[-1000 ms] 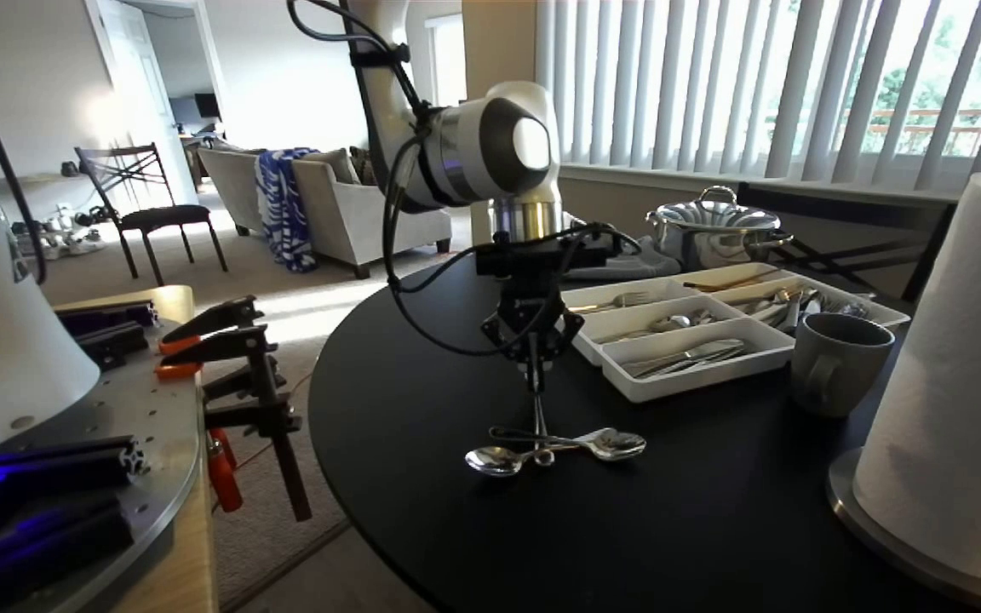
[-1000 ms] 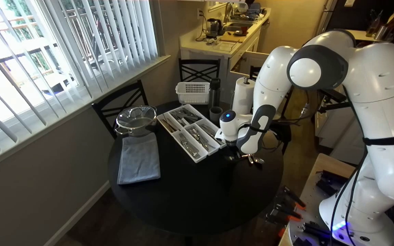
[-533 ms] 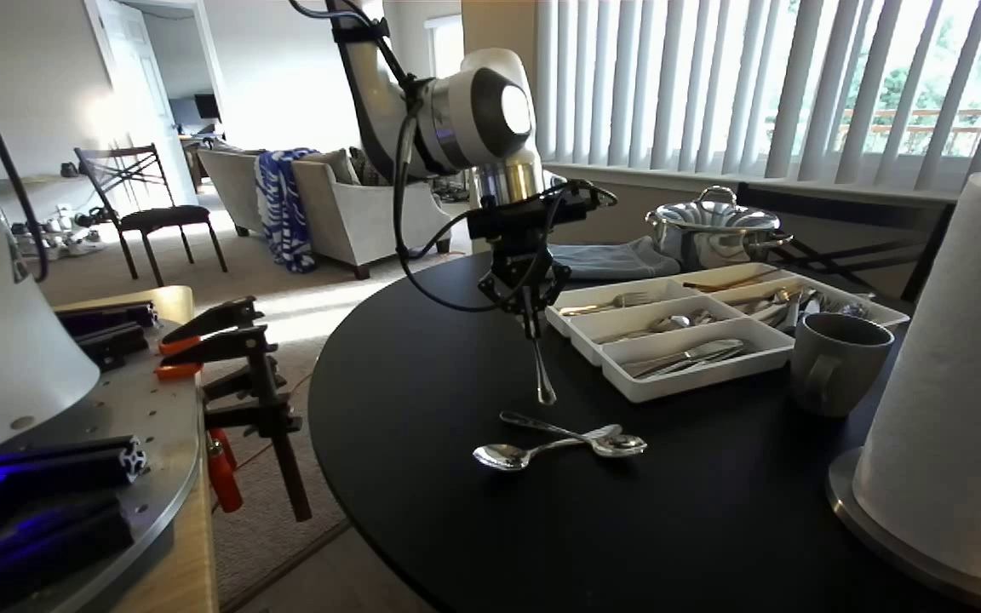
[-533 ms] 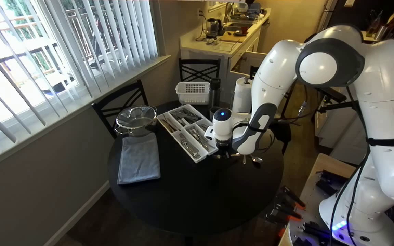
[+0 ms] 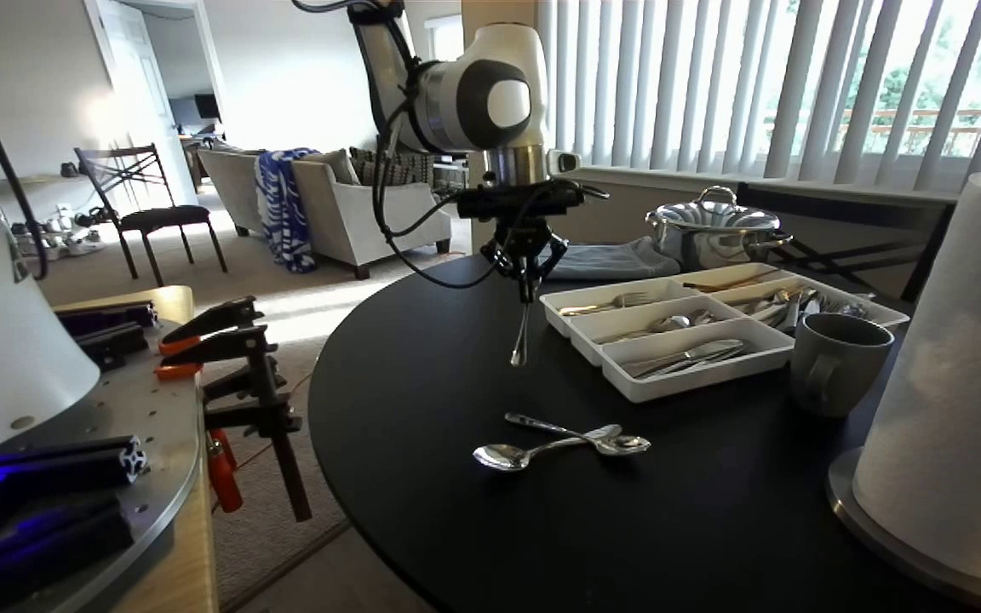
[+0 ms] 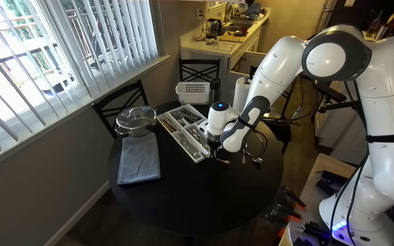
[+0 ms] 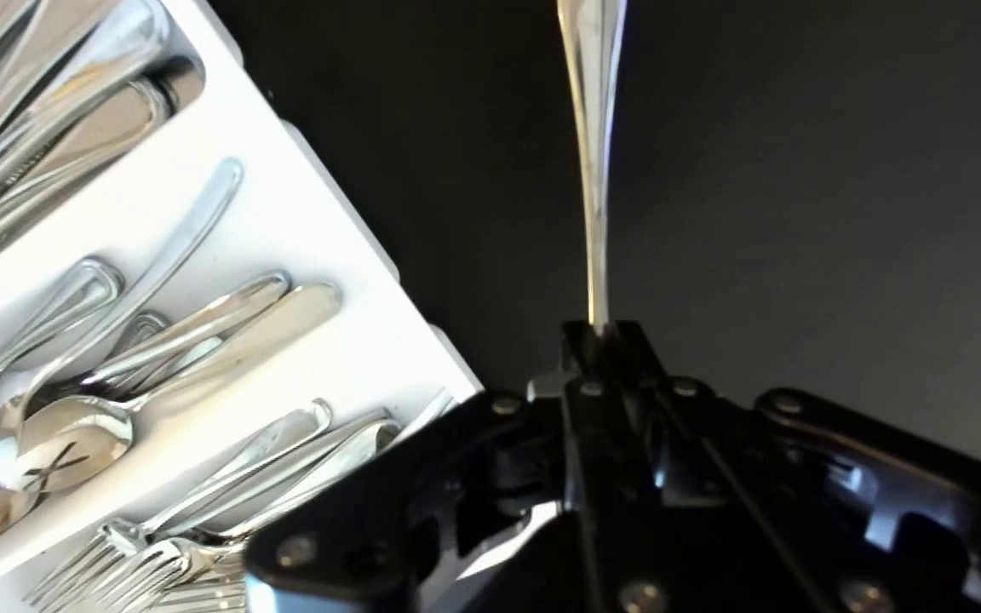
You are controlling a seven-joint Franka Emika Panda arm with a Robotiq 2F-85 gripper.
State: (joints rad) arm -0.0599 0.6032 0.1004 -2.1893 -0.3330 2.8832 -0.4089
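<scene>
The gripper (image 7: 601,336) has its fingers clamped on a utensil (image 7: 594,153), which hangs over the table (image 7: 797,196), its likely handle sticking out past the fingertips and its other end hidden. It looks like light, stiff metal, hardly fragile but slick; the slim shank may twist, so a grip on a broader part should hold steadier. Just beside the fingers sits a tray (image 7: 303,196) of cutlery (image 7: 73,434); well apart from them, crossed spoons (image 5: 584,438).

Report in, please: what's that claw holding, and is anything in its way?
Gripper shut on a metal utensil. Utensil aloft over black table, type unclear. Possible snag: white cutlery tray close beside.
</scene>
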